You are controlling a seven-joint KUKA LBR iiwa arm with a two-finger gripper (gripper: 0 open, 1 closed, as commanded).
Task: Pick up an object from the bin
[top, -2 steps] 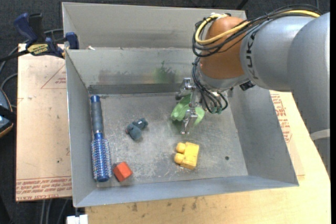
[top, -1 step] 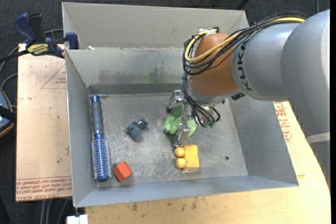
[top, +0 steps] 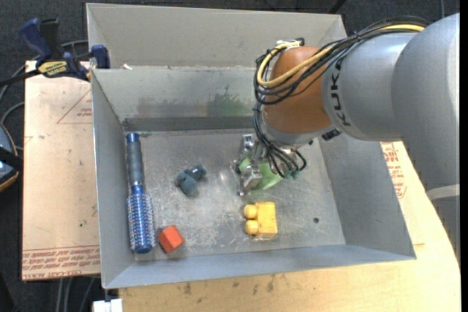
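- Bin (top: 110, 157): grey metal, and the fingers are down near the middle of its floor.
- Fingers (top: 250, 177): we cannot tell how far open they are or whether they hold anything.
- Brush (top: 137, 193): blue, well to their left in view.
- Yellow block (top: 262, 220): just below them.
- Green thing (top: 272, 176): right against them, partly hidden.
- Grey piece (top: 190, 180): near, leftward.
- Red cube (top: 170, 238): well apart, lower left.

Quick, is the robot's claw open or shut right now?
Gripper: cannot be told. It sits low beside a light green thing.
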